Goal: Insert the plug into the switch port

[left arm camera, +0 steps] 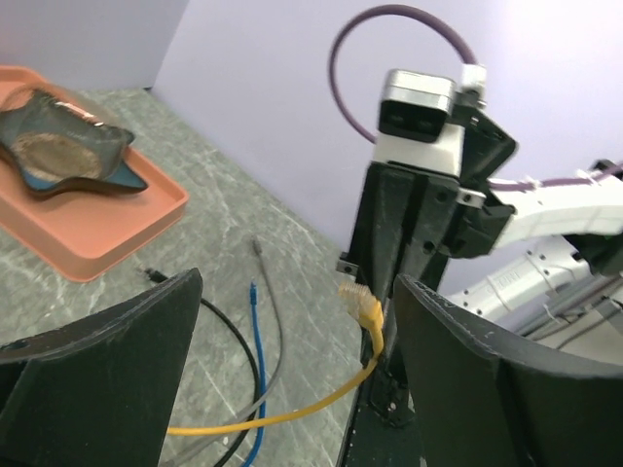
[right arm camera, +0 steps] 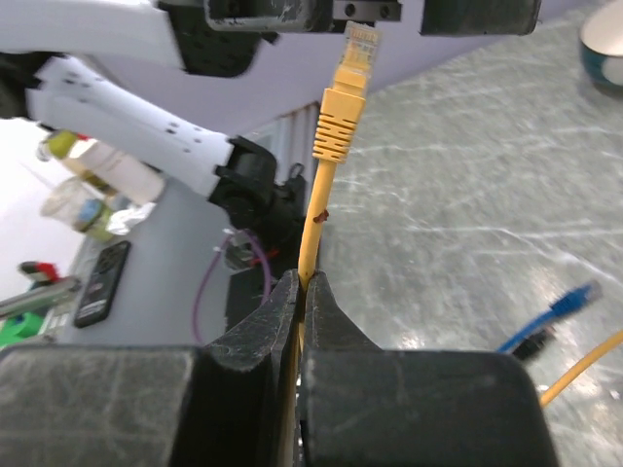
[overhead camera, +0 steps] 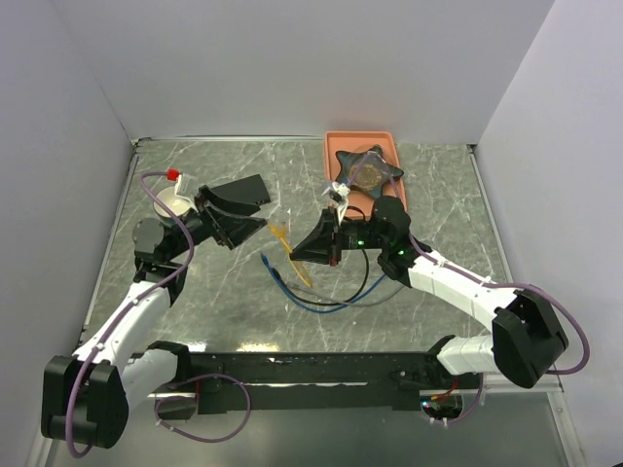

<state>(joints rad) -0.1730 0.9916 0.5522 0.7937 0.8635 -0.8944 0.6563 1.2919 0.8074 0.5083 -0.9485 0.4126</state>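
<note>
**Ana:** Bench [overhead camera: 458, 195] first. What is going on over that big grey stone top?

**Ben:** Two white arms are reaching in over it. The left arm [overhead camera: 122, 326] is bending up along the left side. The right arm [overhead camera: 458, 287] is curving in from the right.

**Ana:** And the orange thing at the back?

**Ben:** That is a tray [overhead camera: 350, 139]. A dark star-shaped dish [overhead camera: 370, 167] is lying in it.

**Ana:** What is the left tool [left arm camera: 297, 282] doing?

**Ben:** Its two black fingers are standing spread wide. It is holding nothing between them.

**Ana:** And the right tool [right arm camera: 304, 287]?

**Ben:** It is squeezing tight on the yellow cable [right arm camera: 313, 229]. It is pinching the cable a little way behind the end.

**Ana:** Are other cables lying about?

**Ben:** Yes. A blue cable [left arm camera: 255, 341] and a grey cable [left arm camera: 277, 311] are lying loose on the bench, close to each other. The rest of the yellow one is trailing down near them.

**Ana:** Where is the plug [right arm camera: 350, 68]?

**Ben:** It is sticking out past the tips of the right tool, up off the bench. It is pointing toward the left tool. The two tools are facing each other near the middle of the bench, and they are not touching.
</note>
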